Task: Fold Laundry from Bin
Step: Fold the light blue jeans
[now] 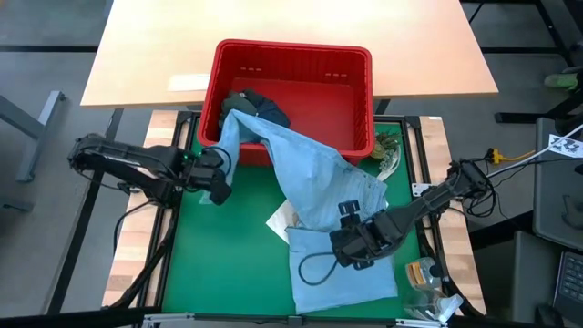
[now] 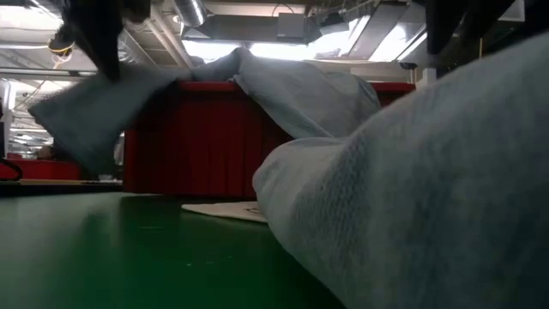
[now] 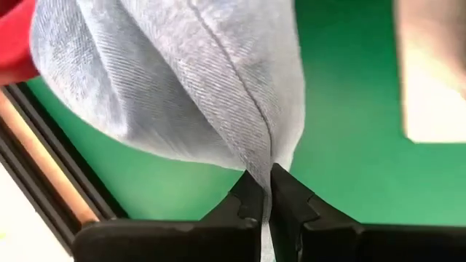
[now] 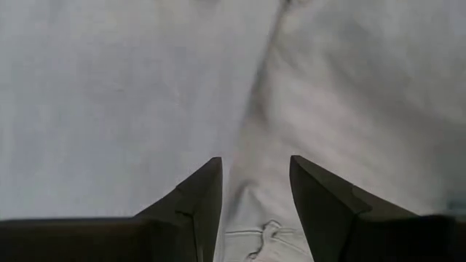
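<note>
One blue shirt (image 1: 314, 178) drapes from the red bin (image 1: 293, 56), over its front rim, down onto the green mat (image 1: 219, 255). Dark laundry (image 1: 255, 105) lies inside the bin. Left gripper (image 1: 221, 173) pinches the shirt's edge by the bin's corner, jaws closed on cloth. Right gripper (image 1: 351, 244) hovers over the shirt's lower part, jaws apart.

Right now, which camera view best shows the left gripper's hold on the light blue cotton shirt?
The left wrist view: the left gripper is shut on the light blue cotton shirt. The high view shows it small; the low view blurs it; the right wrist view misses it.
</note>
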Controlling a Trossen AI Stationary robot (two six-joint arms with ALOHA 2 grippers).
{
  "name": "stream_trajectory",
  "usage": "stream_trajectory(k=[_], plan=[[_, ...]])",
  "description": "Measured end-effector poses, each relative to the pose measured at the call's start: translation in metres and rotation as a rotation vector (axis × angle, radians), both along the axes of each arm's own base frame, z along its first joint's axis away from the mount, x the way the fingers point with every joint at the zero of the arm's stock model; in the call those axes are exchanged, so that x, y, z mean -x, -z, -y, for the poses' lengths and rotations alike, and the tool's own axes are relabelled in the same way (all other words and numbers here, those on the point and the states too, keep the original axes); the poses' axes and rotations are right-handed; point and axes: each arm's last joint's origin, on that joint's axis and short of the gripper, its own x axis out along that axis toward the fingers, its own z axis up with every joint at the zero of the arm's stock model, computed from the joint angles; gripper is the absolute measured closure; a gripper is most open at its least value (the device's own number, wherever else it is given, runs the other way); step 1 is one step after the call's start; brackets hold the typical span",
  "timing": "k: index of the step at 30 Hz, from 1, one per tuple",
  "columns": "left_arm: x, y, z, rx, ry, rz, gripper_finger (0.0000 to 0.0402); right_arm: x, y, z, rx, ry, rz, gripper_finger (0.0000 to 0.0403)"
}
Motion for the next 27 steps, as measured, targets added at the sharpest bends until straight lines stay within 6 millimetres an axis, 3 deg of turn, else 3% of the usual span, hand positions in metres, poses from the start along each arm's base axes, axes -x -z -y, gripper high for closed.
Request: stream_trajectory(k=[5,9,19,27], plan=[[0.009,-0.032,0.015,0.144,0.112,0.002,0.0400,-0.005,0.027,0.022,0.025,0.091,-0.051,0.0242],[0.017,-0.043,0.029,0.275,0.188,-0.018,0.0400,-0.008,0.054,0.042,0.037,0.153,-0.081,0.0242],[0.027,-0.030,0.058,0.387,0.212,-0.208,0.0401,0.001,0.114,0.091,-0.035,0.300,-0.198,0.0242],[0.012,-0.011,0.080,0.334,0.258,-0.331,0.0401,0.023,0.141,0.102,-0.135,0.342,-0.346,0.0242]])
